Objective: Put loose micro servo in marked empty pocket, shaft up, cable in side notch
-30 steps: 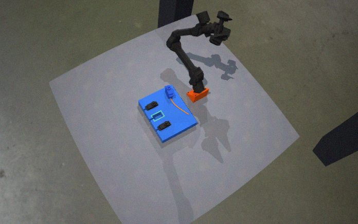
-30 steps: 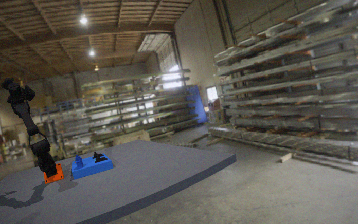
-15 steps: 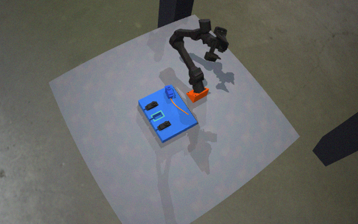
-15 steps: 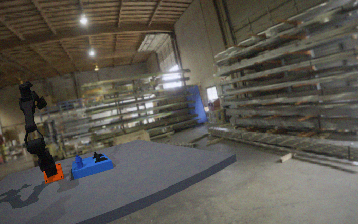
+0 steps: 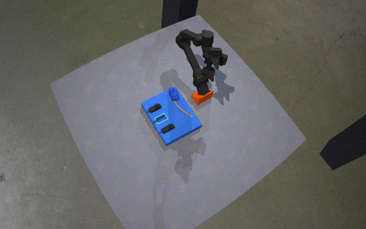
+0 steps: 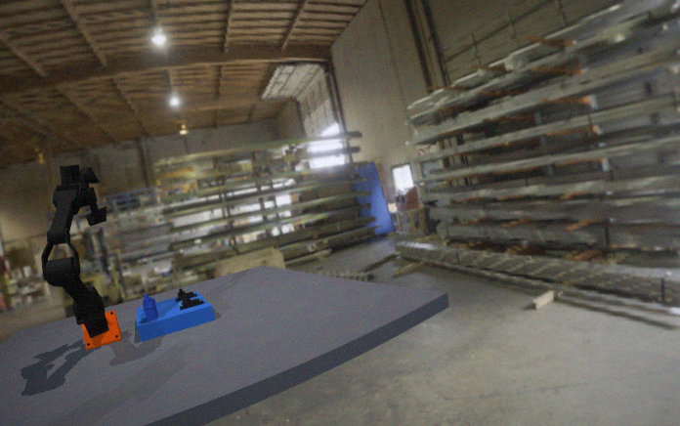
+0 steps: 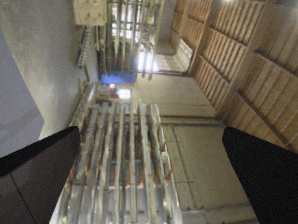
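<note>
The loose blue micro servo (image 5: 173,94) (image 6: 149,309) stands on the blue deck (image 5: 186,124) (image 6: 175,321), near its corner closest to the arm's base, and its shaft end seems to point up. Its orange cable (image 5: 183,110) trails across the deck top. The empty pocket (image 5: 161,117), outlined in light green, lies near the opposite edge with its notch at that edge. My gripper (image 5: 214,71) (image 6: 99,196) (image 7: 153,133) is open and empty. It is high above the table, on the far side of the arm's base from the deck and away from the servo.
Two black servos (image 5: 155,107) (image 5: 167,128) sit in the deck on either side of the pocket. The arm's orange base (image 5: 199,100) (image 6: 116,325) stands beside the deck on the grey table (image 5: 243,162) (image 6: 320,320). The wrist view shows racks and ceiling, with a table corner at left.
</note>
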Tool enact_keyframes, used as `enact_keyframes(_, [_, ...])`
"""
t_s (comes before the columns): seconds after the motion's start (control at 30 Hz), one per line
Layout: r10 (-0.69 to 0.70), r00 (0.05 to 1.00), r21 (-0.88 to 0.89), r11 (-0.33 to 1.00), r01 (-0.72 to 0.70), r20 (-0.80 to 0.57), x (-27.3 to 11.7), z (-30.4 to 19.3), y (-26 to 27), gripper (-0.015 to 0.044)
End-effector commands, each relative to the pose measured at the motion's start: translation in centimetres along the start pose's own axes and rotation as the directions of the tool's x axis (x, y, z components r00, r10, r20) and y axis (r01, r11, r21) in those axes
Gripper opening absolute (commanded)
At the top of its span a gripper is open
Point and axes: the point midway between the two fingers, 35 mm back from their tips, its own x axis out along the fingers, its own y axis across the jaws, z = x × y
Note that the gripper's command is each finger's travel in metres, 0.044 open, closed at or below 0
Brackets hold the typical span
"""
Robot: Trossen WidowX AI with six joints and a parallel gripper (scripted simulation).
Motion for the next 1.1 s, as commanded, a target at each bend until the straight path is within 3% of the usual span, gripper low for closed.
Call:
enact_keyframes(0.0, [0.123, 0.992, 0.077, 0.99, -0.12, -0.039, 1.2, -1.4, 2.9, 0.044])
enact_keyframes(0.5, [0.503, 0.854, 0.395, 0.817, -0.419, -0.133, 2.0, -6.3, 12.4, 0.044])
enact_keyframes(1.07, [0.836, 0.531, 0.723, 0.45, -0.525, -0.135, -1.5, -10.4, 22.1, 0.044])
